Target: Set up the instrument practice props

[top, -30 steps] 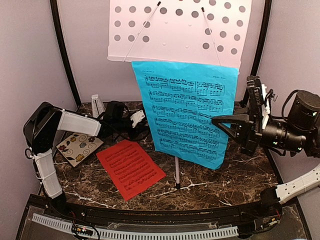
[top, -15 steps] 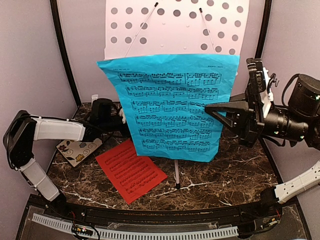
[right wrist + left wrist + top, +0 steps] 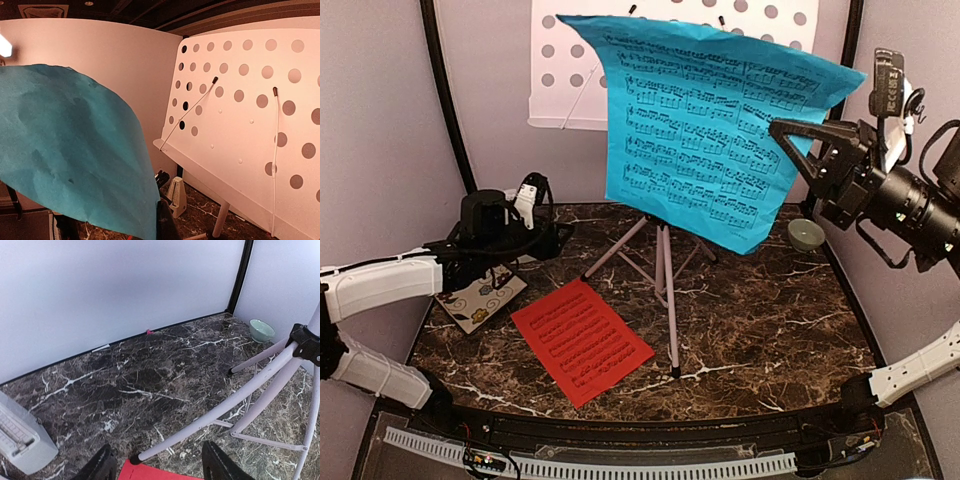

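Stand point(image 3: 565, 70) upright mid-table point(image 3: 770, 320) | blue sheet point(image 3: 710, 130) pinched by right gripper point(image 3: 785, 135), raised before it | left gripper point(image 3: 160, 465) spread, empty, low at left | red sheet point(image 3: 582, 340) flat, near.

Your table point(image 3: 770, 330) is dark brown marble with white veins. Plain pale lilac-grey walls point(image 3: 380, 120) close it in on three sides, with black posts point(image 3: 447, 110) up the back corners. In your right wrist view: dark ceiling point(image 3: 125, 10), bright lamp point(image 3: 4, 47) at the left edge.
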You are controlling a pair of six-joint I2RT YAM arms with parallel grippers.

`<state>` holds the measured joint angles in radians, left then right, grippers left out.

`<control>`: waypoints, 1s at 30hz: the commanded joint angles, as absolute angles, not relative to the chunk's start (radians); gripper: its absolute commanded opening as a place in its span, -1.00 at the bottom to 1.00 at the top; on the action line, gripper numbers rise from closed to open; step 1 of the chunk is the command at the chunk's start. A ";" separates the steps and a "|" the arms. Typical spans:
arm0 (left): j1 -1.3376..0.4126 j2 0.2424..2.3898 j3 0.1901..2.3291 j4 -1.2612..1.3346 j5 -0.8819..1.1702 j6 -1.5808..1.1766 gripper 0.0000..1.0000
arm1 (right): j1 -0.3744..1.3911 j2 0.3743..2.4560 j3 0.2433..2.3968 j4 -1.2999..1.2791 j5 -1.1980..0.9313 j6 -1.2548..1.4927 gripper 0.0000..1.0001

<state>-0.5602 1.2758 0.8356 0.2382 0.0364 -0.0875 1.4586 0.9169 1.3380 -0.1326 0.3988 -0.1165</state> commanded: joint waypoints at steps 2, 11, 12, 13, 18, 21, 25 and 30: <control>-0.562 1.167 0.781 0.149 -0.021 -0.211 0.21 | 1.448 0.969 1.424 -0.078 0.471 -0.156 -1.00; -0.566 1.104 0.718 0.127 -0.002 -0.219 0.21 | 1.391 1.083 1.517 -0.099 0.378 -0.125 -1.00; -0.566 1.100 0.710 0.130 0.002 -0.216 0.21 | 1.386 1.094 1.526 -0.100 0.366 -0.123 -1.00; -0.566 1.096 0.706 0.130 0.006 -0.211 0.21 | 1.381 1.103 1.534 -0.099 0.353 -0.121 -1.00; -0.566 1.084 0.700 0.127 0.028 -0.202 0.21 | 1.361 1.154 1.578 -0.103 0.311 -0.119 -1.00; -0.568 1.064 0.698 0.126 0.027 -0.196 0.20 | 1.350 1.181 1.610 -0.113 0.294 -0.123 -1.00; -0.566 1.030 0.713 0.092 -0.006 -0.202 0.22 | 1.327 1.195 1.624 -0.117 0.274 -0.126 -1.00; -0.511 1.056 0.852 -0.064 -0.026 -0.222 0.26 | 1.270 1.195 1.632 -0.107 0.253 -0.120 -1.00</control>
<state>-0.5518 1.0489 0.7414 0.0544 -0.0124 -0.2070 1.3113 1.1969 1.5997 -0.1329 0.2825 -0.1299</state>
